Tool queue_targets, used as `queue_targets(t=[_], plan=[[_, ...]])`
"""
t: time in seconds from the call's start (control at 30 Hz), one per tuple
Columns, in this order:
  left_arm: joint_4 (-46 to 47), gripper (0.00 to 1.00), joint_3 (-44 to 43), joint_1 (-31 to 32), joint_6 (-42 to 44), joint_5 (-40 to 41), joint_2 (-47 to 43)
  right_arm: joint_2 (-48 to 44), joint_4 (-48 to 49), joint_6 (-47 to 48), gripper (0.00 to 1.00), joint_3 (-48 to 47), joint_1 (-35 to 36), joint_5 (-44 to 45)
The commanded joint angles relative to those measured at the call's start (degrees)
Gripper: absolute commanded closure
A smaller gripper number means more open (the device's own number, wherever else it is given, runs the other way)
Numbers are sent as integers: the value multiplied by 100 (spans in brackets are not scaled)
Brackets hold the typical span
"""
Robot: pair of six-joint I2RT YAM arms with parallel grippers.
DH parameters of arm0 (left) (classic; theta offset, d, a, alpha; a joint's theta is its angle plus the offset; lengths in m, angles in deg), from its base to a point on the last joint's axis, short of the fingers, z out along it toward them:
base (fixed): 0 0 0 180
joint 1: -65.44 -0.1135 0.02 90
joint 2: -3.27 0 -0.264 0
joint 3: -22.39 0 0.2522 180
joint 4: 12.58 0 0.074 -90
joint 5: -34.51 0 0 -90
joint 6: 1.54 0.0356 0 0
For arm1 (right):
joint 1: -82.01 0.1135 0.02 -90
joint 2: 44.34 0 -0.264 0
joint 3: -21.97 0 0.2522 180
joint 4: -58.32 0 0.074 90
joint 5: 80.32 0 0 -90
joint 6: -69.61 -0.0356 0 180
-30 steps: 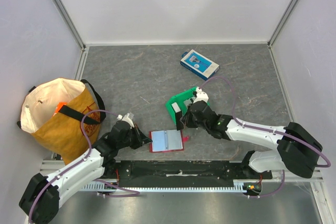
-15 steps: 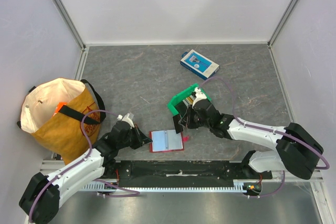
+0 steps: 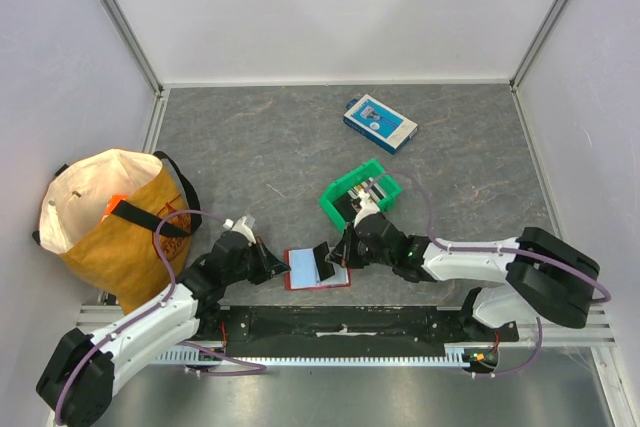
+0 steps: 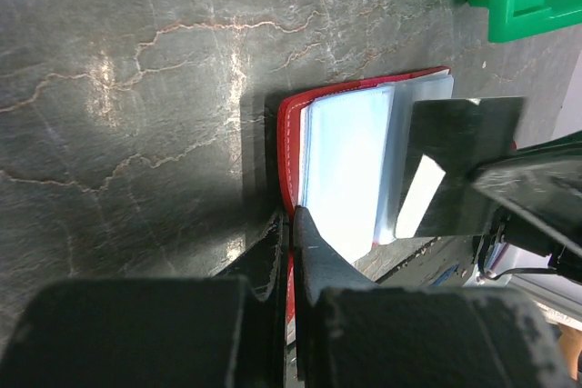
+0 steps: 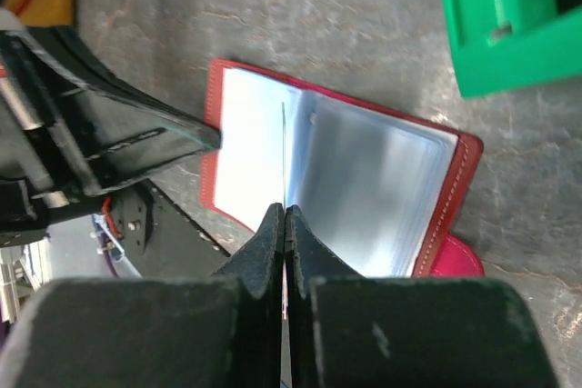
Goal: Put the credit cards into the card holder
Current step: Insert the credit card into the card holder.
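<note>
- Two grippers are engaged at the open holder (image 5: 364, 188), which lies flat on the worktop (image 3: 250, 137) close to the near edge, about midway along it.
- Left gripper (image 4: 286, 217): its fingers are pinched together on the holder's red left border, so that this leaf is pinned down.
- Right gripper (image 5: 284, 215): its fingers are pressed tight on a black card (image 4: 455, 161), which is held on edge over the middle of the holder, above the clear inner sleeves. From the right wrist the card appears only as a thin line.
- Whether the card's lower edge has entered a sleeve cannot be told; insertion is judged to be in progress rather than finished.
- Handling, as judged: the card is light, stiff and smooth, and is likely to slip or twist if gripped loosely. It is best held by one short end so that the other end stays free to enter a slot.
- The holder is judged to be soft and light, with glossy, limp sleeves. It would be expected to slide or fold shut unless it is restrained at its border, clear of the slots.
- Bin (image 3: 330, 199): green, near the middle of the worktop and just beyond the holder. Its contents can be made out as several other cards.
- Box (image 3: 380, 122): blue and white, towards the far edge and well apart from the holder.
- Bag (image 3: 120, 237): at the left edge, near the near-left corner.
</note>
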Motion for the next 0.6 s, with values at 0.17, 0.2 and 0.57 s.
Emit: queue_targets(t=[0.17, 0.2, 0.57], plan=[[205, 98, 190, -4, -67, 88, -7, 383, 1201, -882, 100, 637, 229, 725], [231, 98, 216, 4, -84, 88, 2, 392, 1315, -926, 100, 699, 221, 717], [135, 94, 278, -4, -225, 114, -218, 331, 1774, -1181, 100, 876, 264, 786]])
